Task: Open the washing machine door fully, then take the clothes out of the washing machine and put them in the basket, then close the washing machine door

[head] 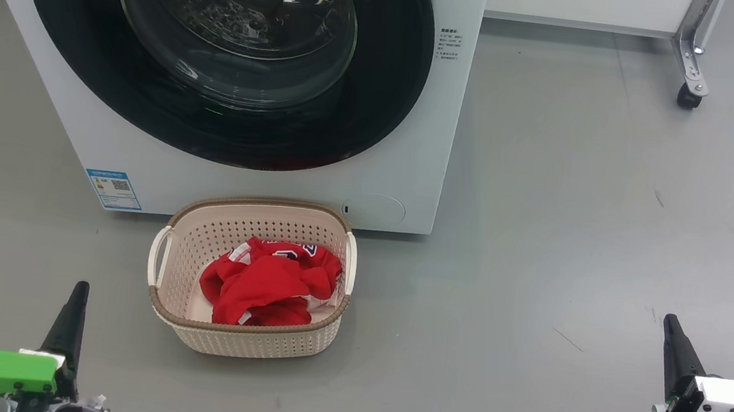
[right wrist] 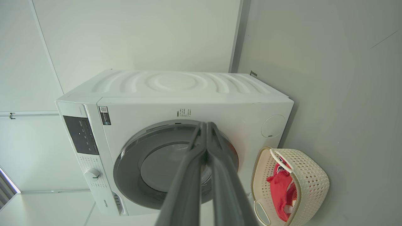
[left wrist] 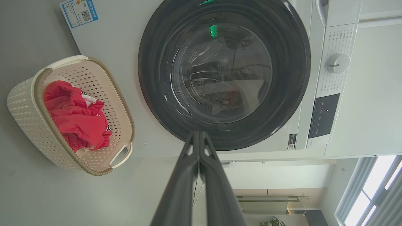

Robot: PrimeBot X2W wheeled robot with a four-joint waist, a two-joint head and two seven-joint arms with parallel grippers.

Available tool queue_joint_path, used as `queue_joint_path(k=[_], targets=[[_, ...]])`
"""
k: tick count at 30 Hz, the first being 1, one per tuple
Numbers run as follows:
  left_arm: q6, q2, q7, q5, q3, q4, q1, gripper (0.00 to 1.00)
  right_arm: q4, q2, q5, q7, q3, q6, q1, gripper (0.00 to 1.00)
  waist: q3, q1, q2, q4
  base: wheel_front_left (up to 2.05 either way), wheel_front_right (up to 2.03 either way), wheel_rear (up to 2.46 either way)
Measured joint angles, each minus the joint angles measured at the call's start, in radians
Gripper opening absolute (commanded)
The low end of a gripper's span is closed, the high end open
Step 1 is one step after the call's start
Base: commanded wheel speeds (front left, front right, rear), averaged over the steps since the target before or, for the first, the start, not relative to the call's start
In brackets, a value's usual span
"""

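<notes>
The washing machine door (head: 228,31) sat flush against the front of the washing machine (head: 412,170), so by my reckoning the last step was done. The basket (head: 257,203) stood on the floor (head: 541,253) just before the washer's lower front edge, handy for a short carry, with the clothes (head: 268,284) heaped toward its right end. The left gripper (head: 78,301) and the right gripper (head: 671,334) hung low and well apart, each with fingers pressed together on nothing, likely parked clear of the work.
</notes>
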Motion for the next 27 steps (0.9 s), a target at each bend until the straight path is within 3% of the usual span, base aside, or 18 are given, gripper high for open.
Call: queue_joint_path(k=[27], targets=[[0.000, -0.002, 0.007, 0.000, 0.002, 0.002, -0.001, 0.00, 0.004, 0.000, 0.000, 0.000, -0.003, 0.005, -0.001, 0.00, 0.000, 0.0000, 0.0000, 0.000, 0.00, 0.00, 0.00]])
